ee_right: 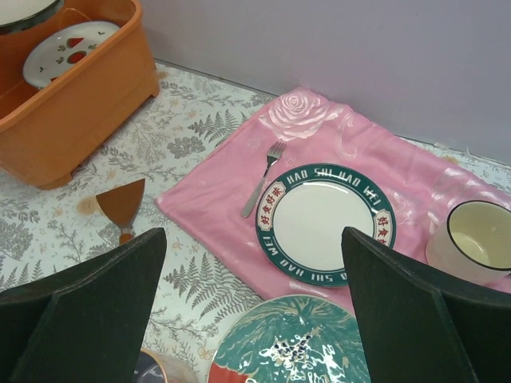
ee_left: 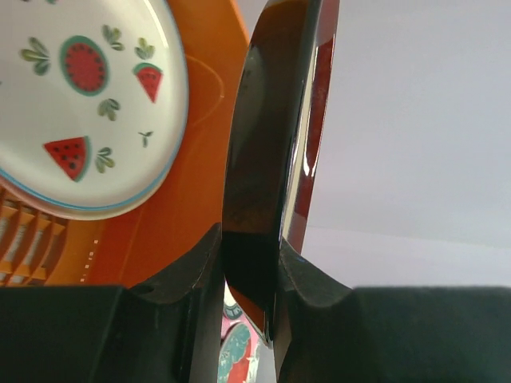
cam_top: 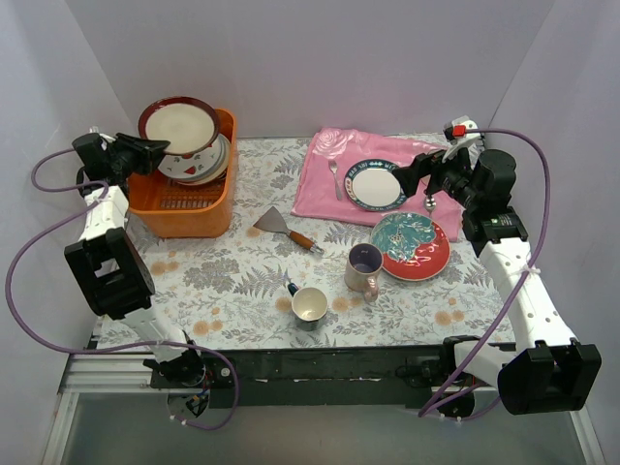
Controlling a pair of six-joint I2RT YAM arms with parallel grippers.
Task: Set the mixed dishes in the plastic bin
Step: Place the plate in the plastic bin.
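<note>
Found left gripper (cam_top: 158,148) clamped on dark-rimmed dish (cam_top: 180,126) above plastic bin (cam_top: 184,218) (watermelon plate (ee_left: 80,104) inside); found right gripper (cam_top: 405,180) spread wide over lettered-rim plate (ee_right: 323,223) on pink cloth (ee_right: 215,191).

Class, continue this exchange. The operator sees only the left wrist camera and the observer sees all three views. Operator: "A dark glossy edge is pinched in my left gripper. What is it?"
Observer: Your left gripper holds a round beige dish with a dark red rim. It is seen whole from the top camera.
Operator: Which dishes are outside the bin?
Observer: A lilac mug stands beside a red-rimmed teal plate on the floral table, well right of the orange plastic bin.
Operator: What is the other arm doing?
Observer: The right gripper is open, empty, and hovering over the pink cloth by the white plate with a dark lettered rim.
</note>
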